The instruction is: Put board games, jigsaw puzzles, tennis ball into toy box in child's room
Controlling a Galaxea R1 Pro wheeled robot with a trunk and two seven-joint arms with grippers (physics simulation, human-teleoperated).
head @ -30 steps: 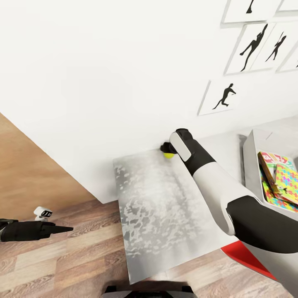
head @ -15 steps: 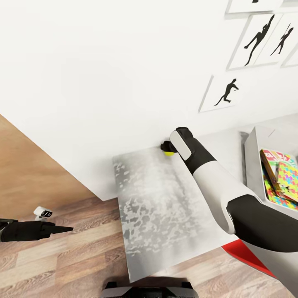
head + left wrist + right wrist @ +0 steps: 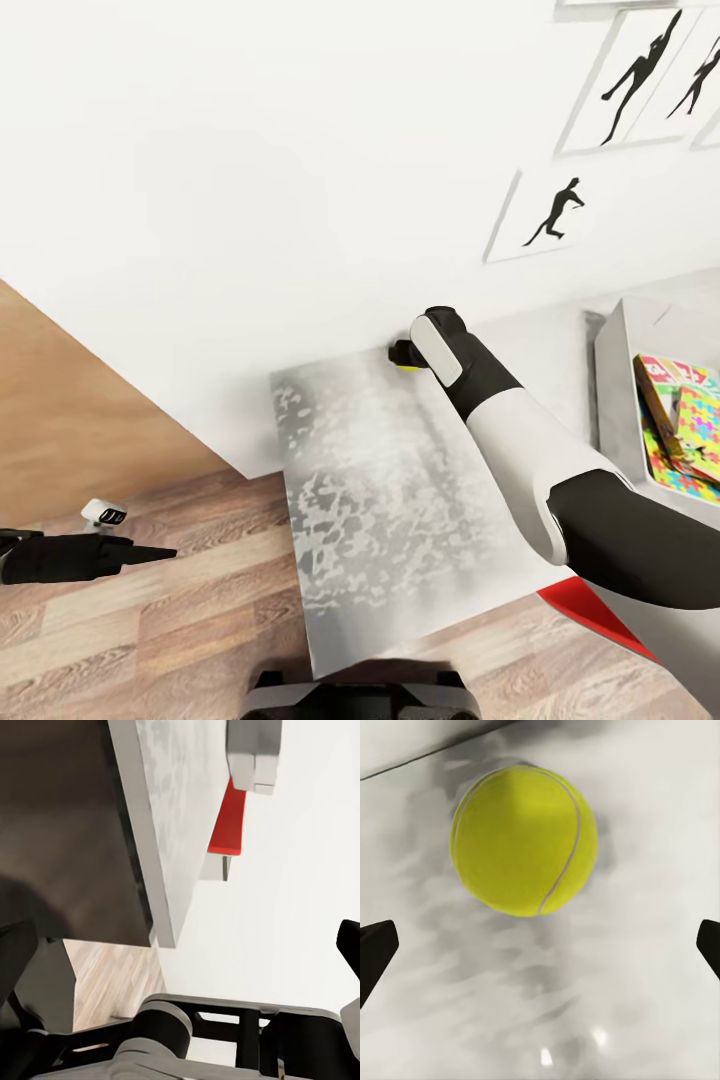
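Yellow-green felt with a pale curved seam marks the tennis ball [image 3: 524, 840], which is seen resting on the mottled grey-white counter [image 3: 390, 500] at its far edge, just beside the white wall [image 3: 250, 180]. The right gripper [image 3: 404, 355] is positioned at the ball, and in the right wrist view its two dark fingertips [image 3: 375, 949] are seen set wide apart, one on each side of the ball, with clear counter surface between each tip and the ball; the jaws are therefore wide and nothing is gripped. In the head view only a small yellow patch of the ball [image 3: 409, 364] is visible past the black wrist of the right arm. The toy box [image 3: 618, 400] is located on the same counter, well apart from the ball, further along the wall. Inside it a colourful board game [image 3: 662, 385] and a jigsaw puzzle [image 3: 700, 420] are seen lying tilted against each other. A red chair [image 3: 590, 615] is partly visible near the counter's front edge, below the right arm. The left gripper [image 3: 150, 552] is held over the wood-plank floor [image 3: 150, 640], well apart from the counter, with its jaws wide open and empty. Black silhouette pictures [image 3: 560, 215] are mounted on the wall above the toy box.
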